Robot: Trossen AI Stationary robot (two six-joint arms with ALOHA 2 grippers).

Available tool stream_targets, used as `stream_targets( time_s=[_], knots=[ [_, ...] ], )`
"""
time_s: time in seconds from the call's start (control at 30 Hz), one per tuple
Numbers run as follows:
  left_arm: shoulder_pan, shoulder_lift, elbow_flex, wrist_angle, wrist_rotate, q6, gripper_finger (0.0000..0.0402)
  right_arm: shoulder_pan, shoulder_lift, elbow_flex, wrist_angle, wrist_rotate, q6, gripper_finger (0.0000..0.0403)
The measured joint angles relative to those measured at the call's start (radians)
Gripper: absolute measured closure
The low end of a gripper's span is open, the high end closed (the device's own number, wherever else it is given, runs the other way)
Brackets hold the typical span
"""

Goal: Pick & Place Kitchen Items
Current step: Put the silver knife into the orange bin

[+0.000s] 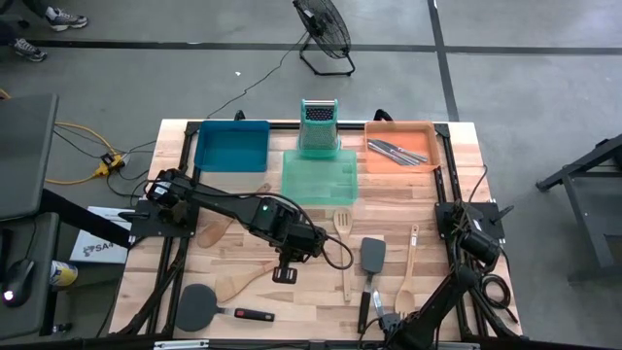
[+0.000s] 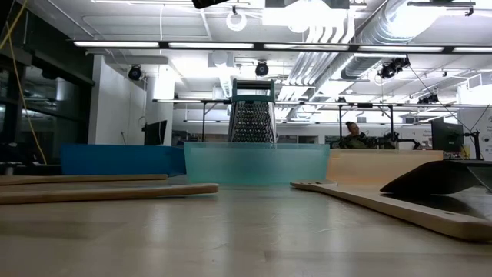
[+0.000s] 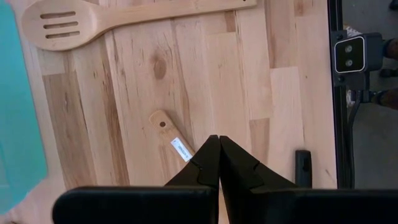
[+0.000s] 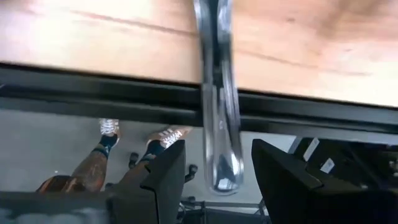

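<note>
Black fingers (image 3: 219, 163) of my left gripper (image 1: 285, 275) are pressed fully together and hold nothing. They hang over the middle of the tabletop (image 1: 243, 209), just above the handle end of a wooden spoon (image 3: 173, 138). A slotted wooden spatula (image 3: 93, 22) lies near, toward 1 o'clock in the high view. My right gripper (image 4: 217, 168) waits at 5 o'clock, half open, a silver utensil (image 4: 219, 112) between its fingers (image 4: 165, 171); I cannot tell if it is gripped. Risk: if I descend with shut fingers, I would push the spoon away and not grasp it.
</note>
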Motion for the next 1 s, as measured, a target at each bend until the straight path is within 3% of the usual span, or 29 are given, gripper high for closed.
stream_targets(
  time_s=[0.33,0.7,1.0],
  knots=[
    [0.000,0.000,0.000,0.000,0.000,0.002,0.0402,0.000,0.015,0.000,-0.015,-0.014,-0.030,0.0237],
    [0.000,0.000,0.000,0.001,0.000,0.001,0.0402,0.000,0.016,0.001,-0.040,-0.054,-0.069,0.0329],
    [0.000,0.000,0.000,0.001,0.000,-0.001,0.0402,0.000,0.016,0.001,-0.035,-0.062,-0.075,0.0330]
  ],
)
